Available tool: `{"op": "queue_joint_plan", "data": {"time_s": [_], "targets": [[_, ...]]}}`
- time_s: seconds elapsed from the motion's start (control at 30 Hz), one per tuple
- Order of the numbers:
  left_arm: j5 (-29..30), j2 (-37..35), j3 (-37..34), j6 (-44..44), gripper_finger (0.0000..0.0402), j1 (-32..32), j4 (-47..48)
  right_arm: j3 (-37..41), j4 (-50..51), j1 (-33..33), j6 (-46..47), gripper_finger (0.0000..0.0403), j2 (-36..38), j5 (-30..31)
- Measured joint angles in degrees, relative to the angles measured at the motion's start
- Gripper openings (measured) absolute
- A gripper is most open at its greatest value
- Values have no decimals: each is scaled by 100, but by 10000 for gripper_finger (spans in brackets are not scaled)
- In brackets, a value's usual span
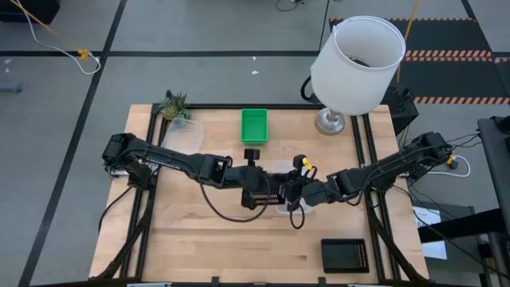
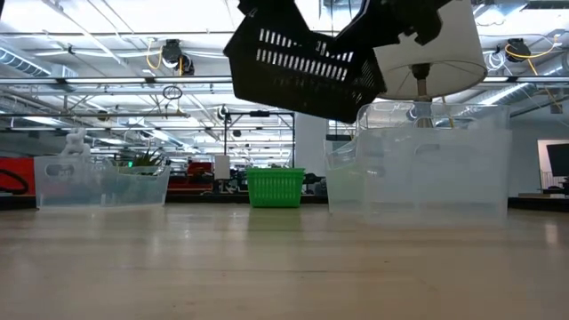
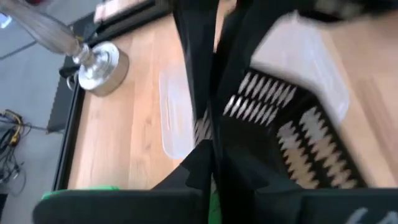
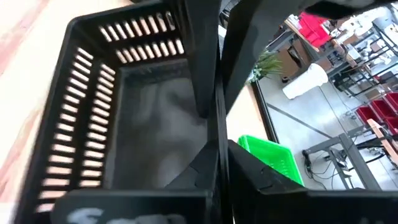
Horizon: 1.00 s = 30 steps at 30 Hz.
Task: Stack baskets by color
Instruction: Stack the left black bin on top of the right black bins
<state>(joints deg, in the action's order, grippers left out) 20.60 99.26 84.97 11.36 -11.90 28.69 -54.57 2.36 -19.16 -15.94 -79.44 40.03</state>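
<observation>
A black basket (image 2: pixel 302 67) with slotted walls hangs tilted above the table's middle. My left gripper (image 1: pixel 255 185) comes at it from the left and my right gripper (image 1: pixel 296 191) from the right; both are shut on it. Under it a clear basket (image 2: pixel 418 160) stands on the table. A green basket (image 1: pixel 254 126) rests on its base at the far middle. A second black basket (image 1: pixel 344 255) lies at the near right. Another clear basket (image 2: pixel 102 182) stands at the far left beside a small plant (image 1: pixel 174 105). My left gripper (image 3: pixel 214 124) has a wall of the black basket (image 3: pixel 249 106) pinched between its two fingers, slanting down from the table's left. The basket is lifted clear and tilted. My right gripper (image 4: pixel 219 93) holds another wall of the same basket, one finger (image 4: pixel 200 68) inside the basket and one outside. It reaches in nearly level from the table's right.
A large white lampshade (image 1: pixel 357 60) on a metal foot (image 1: pixel 330 121) stands at the far right corner. Black rails run along the table's left and right edges. Bare wood lies at the near left and near middle.
</observation>
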Motion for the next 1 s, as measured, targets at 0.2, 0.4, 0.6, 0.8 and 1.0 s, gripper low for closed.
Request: {"op": "queue_joint_plan", "data": {"time_s": [0.2,0.4,0.6,0.8,1.0], "targets": [[-24,0,0,-63,118,-212,-437,0,236,-39,273,9,124,-384],[786,-131,0,399,226,-667,-1369,0,783,-39,924,7,489,-955],[1184,-546,2,502,272,-1146,-1676,8,1868,-73,1741,8,963,-1630],[1298,-871,2,291,263,-1363,-1337,9,2713,-439,2735,7,1649,-2749],[1355,-911,2,151,239,-1341,-1161,-174,3399,-740,3635,7,2355,-3497]]}}
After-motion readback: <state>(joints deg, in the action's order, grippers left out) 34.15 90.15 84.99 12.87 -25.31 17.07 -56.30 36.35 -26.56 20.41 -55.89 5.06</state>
